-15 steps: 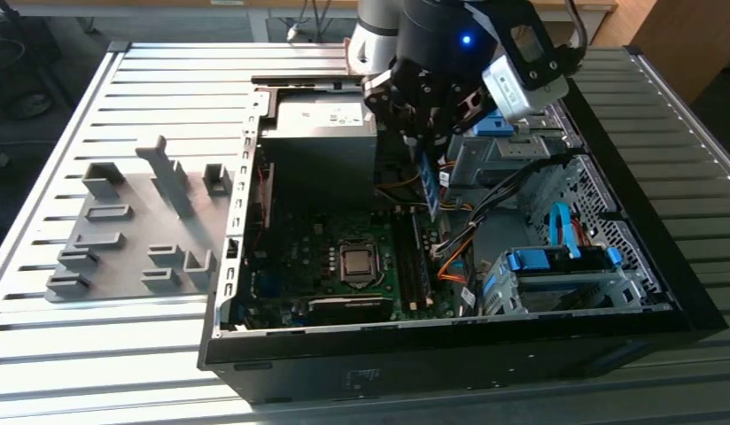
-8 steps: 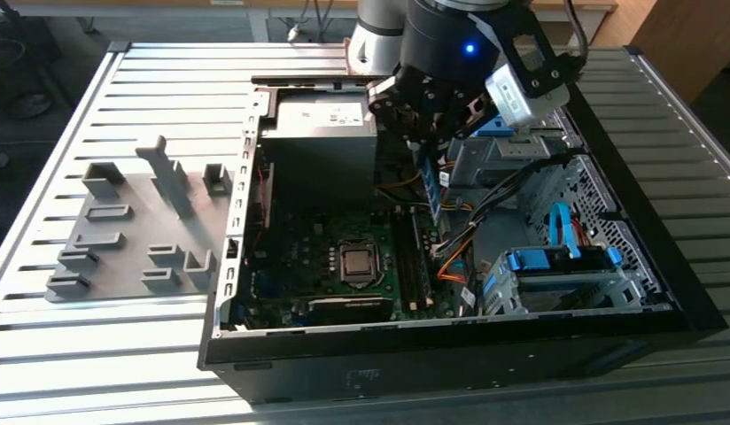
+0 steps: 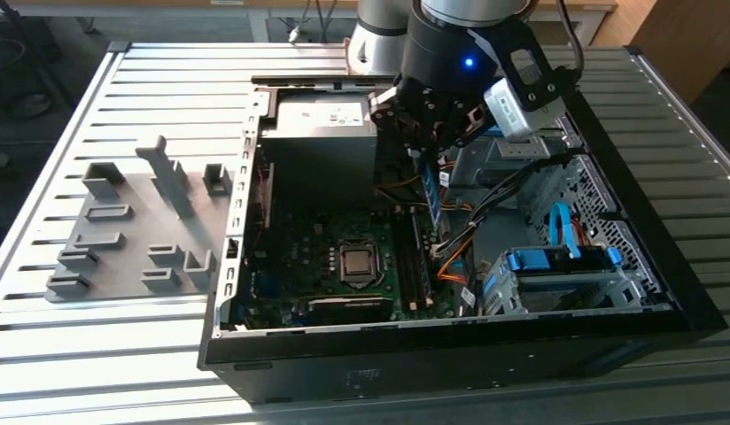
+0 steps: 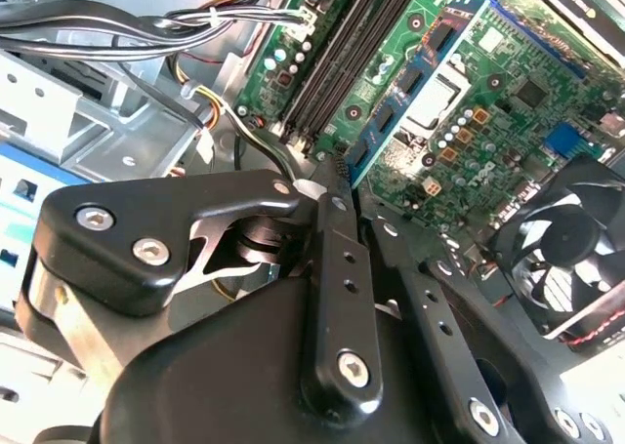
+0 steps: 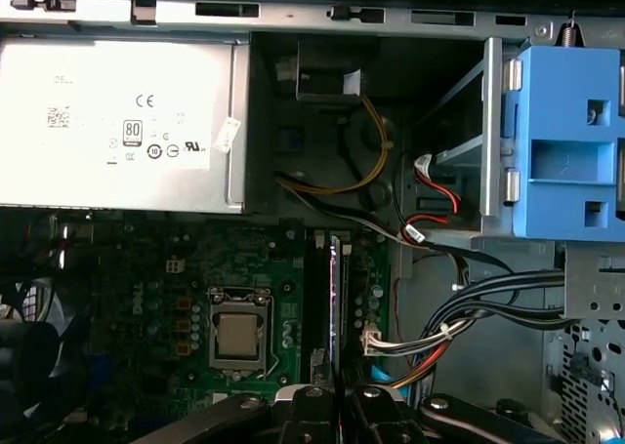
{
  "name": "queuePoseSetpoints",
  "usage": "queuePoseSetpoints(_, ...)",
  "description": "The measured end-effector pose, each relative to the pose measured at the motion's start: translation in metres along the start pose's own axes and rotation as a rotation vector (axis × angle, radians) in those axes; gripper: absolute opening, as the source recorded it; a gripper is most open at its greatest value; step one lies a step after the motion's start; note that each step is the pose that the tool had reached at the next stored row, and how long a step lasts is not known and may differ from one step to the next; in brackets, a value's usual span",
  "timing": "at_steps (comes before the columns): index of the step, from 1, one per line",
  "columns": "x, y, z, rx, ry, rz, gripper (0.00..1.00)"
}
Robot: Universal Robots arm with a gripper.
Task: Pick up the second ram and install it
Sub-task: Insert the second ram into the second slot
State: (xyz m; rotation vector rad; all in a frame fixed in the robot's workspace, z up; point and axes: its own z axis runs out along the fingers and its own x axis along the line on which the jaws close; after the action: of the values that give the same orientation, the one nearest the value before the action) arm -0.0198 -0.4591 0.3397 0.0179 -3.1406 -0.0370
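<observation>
slatted metal table [image 3: 58, 354] carries open computer case [image 3: 341, 376]; exterior view: gripper [image 3: 431, 146] clamps second ram [image 3: 431, 190] upright above motherboard slots [image 3: 415, 266]. second wrist view: blue strip with its chip-covered face in view between fingers [image 4: 337, 268], cables close alongside. first wrist view: ram over slots.

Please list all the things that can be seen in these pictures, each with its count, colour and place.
computer case: one, black, open, lying on the slatted table.
table: one, grey metal slats, under everything.
fixture blocks: one set, grey, on the table at the exterior view's left of the case.
power supply: one, silver-grey box, at the far end of the case.
motherboard: one, green, on the case floor, with a processor socket and dark memory slots.
drive-bay latches: blue, beside the cable bundle.
fan: one, black, at the board's edge.
second ram: one, blue strip, held edge-down above the slots.
gripper: one, black, closed on the ram.
</observation>
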Motion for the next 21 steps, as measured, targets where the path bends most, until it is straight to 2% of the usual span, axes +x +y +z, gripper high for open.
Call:
queuePoseSetpoints(18, -0.0034, -0.0006, 0.0214, -0.0001, -0.0001, 0.0, 0.14)
queuePoseSetpoints(21, -0.0034, -0.0006, 0.0255, -0.0036, 0.0002, -0.003, 0.14)
